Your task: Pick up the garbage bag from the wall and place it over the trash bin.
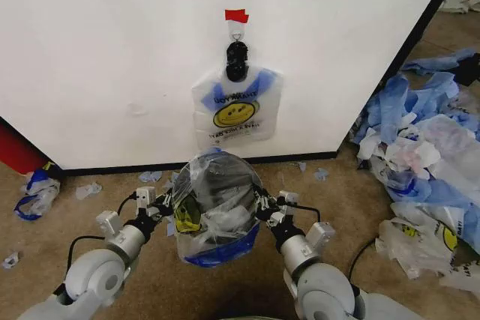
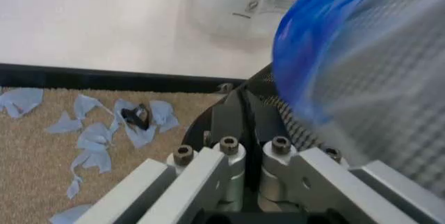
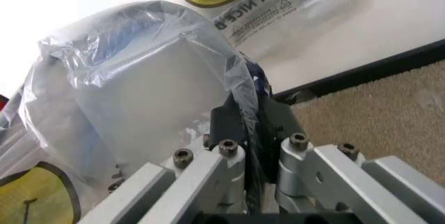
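Over one trash bin [image 1: 217, 185], one garbage bag [image 1: 214, 219], two claws, left claw [image 1: 166, 204] and right claw [image 1: 260, 204], clamped on it.

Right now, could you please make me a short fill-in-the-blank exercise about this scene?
1. The trash bin is already covered by a ____ bag.
2. Another garbage bag hangs from a black ____ on the wall.
3. The left gripper and right gripper pinch the covering bag from ____ sides.

Missing words: plastic; clip; opposite

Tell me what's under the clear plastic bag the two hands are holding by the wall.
Through the translucent smiley-face plastic bag, dark wire mesh of the round black bin shows. Left hand and right hand pinch its sides. The bin's lower part and base are covered.
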`<state>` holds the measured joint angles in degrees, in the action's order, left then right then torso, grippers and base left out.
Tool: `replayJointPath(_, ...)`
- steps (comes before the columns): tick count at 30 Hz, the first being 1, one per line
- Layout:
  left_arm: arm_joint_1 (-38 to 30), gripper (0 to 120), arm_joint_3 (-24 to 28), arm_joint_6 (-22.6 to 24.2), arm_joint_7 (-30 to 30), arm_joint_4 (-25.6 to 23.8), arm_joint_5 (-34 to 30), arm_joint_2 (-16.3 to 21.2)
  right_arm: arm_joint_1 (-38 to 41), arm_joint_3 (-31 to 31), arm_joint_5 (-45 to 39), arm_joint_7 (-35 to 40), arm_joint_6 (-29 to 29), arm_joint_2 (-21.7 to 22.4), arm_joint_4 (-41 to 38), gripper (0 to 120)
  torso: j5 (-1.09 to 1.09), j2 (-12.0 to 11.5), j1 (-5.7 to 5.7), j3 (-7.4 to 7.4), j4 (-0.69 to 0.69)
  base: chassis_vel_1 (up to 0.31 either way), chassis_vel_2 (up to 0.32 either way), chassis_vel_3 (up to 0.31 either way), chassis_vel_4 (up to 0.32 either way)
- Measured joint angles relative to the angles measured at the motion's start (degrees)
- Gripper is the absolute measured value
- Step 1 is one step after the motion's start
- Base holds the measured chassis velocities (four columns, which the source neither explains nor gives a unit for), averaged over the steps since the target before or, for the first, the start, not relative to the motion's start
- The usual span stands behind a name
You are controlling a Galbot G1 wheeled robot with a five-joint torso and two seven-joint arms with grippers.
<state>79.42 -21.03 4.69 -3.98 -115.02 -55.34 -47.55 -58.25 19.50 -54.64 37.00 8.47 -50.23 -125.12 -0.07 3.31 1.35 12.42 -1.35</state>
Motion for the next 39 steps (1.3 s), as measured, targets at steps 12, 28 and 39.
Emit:
replayJointPath(12, -0.76, 0, 1.33, -1.85, 0.22, 3.47, 2.61, -1.25, -0.06, -0.46, -0.42, 0.05, -0.08, 0.53, -0.46, 0, 0.0, 0.0, 0.0, 0.0, 0.0, 0.0, 0.0, 0.0, 0.0)
replayJointPath(28, -1.59, 29, -3.41, -2.27, -1.82, 5.59, 4.49, 3.88, -1.55, -1.64, 0.46, -0.15, -0.07, 1.19, -0.34, 0, 0.0, 0.0, 0.0, 0.0, 0.0, 0.0, 0.0, 0.0, 0.0)
replayJointPath(39, 0.28, 74, -4.49, -3.09, -2.74, 0.15, 7.5, 2.35, -4.34, -3.53, -0.09, 3.16, -0.51, -0.1, 0.86, 0, 0.0, 0.0, 0.0, 0.0, 0.0, 0.0, 0.0, 0.0, 0.0)
